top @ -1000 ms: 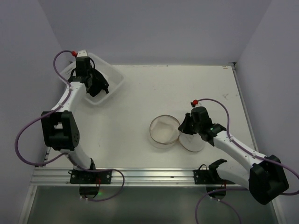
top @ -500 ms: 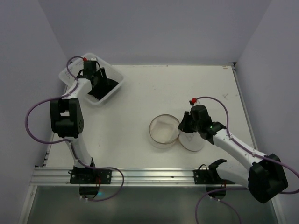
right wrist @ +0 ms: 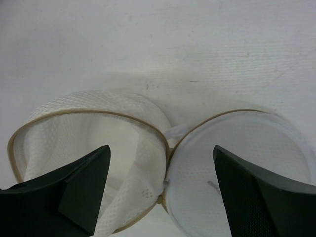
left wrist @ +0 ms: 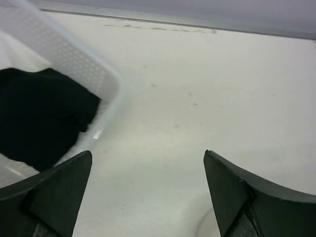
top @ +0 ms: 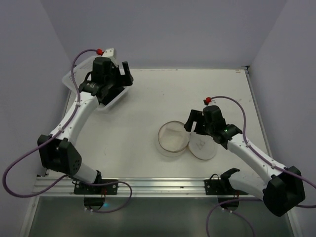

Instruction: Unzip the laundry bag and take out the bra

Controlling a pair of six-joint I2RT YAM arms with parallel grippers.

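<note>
The laundry bag (top: pixel 173 139) lies unzipped near the table's middle. Its round cream body (right wrist: pixel 89 143) gapes open and shows only mesh inside. The lid (right wrist: pixel 242 163) lies flipped flat to the right (top: pixel 203 147), with a faint dark pictogram on it. The black bra (left wrist: pixel 39 118) lies in the clear tub (left wrist: pixel 74 59); my left arm hides it in the top view. My left gripper (left wrist: pixel 148 154) is open over bare table just right of the tub (top: pixel 126 74), holding nothing. My right gripper (right wrist: pixel 160 148) is open above the hinge between body and lid (top: pixel 193 128), touching neither.
The clear plastic tub (top: pixel 74 79) stands at the table's back left corner. Walls close the table at the back and on both sides. A metal rail (top: pixel 158 185) with both arm bases runs along the near edge.
Both grippers have opened. The left one let go of the black bra in the tub and swung right, off the tub. The right one released the bag's rim and lifted a little.
</note>
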